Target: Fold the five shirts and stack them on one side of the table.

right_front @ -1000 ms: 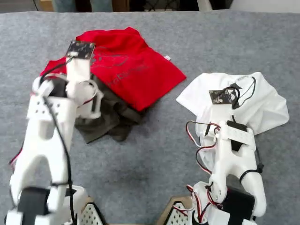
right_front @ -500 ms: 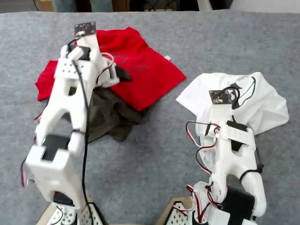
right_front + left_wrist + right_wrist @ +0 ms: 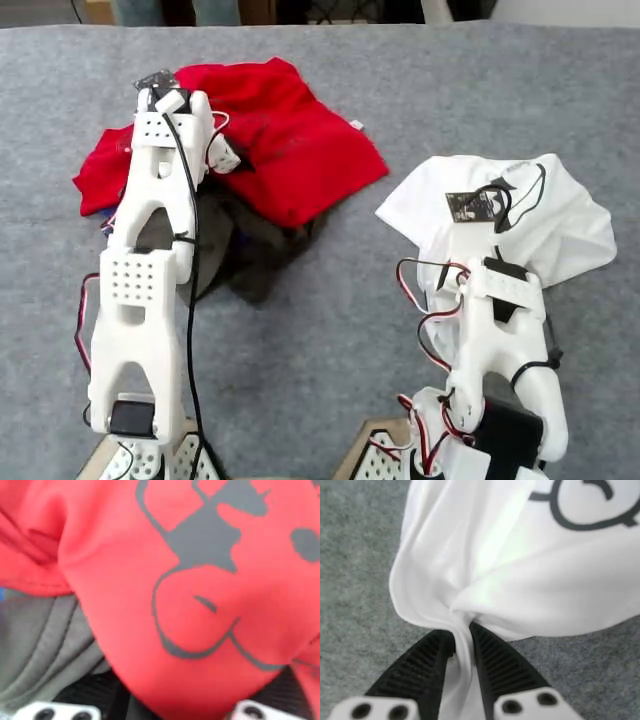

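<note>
Print on the red shirt (image 3: 200, 605) sits so close to the left wrist camera that only part of a dark outline drawing shows, cut off at the edges. Beside it lies a fold of grey shirt (image 3: 45, 645). The left gripper (image 3: 232, 158) is down on the red cloth, and its jaws are wide apart. In the high view the left arm lies across the left part of that pile, and to its right the red shirt (image 3: 300, 160) meets the grey shirt (image 3: 255, 260). A sliver of blue (image 3: 107, 226) peeks out at the pile's edge; what it belongs to is hard to make out.

The right gripper (image 3: 462, 630) has its jaws clamped on a pinched fold of the white shirt (image 3: 520, 570), which spreads crumpled away from it. From above, the right arm covers the near side of the white shirt (image 3: 560, 230). Both heaps lie well apart on the grey table (image 3: 350, 330), red and grey toward the left arm, white toward the right.

A second ago the left arm was bent over the grey shirt. It has since stretched out toward the far side, onto the red one. The red shirt's corner nearest the white shirt has drawn in slightly. The right arm and the white shirt have not moved.
</note>
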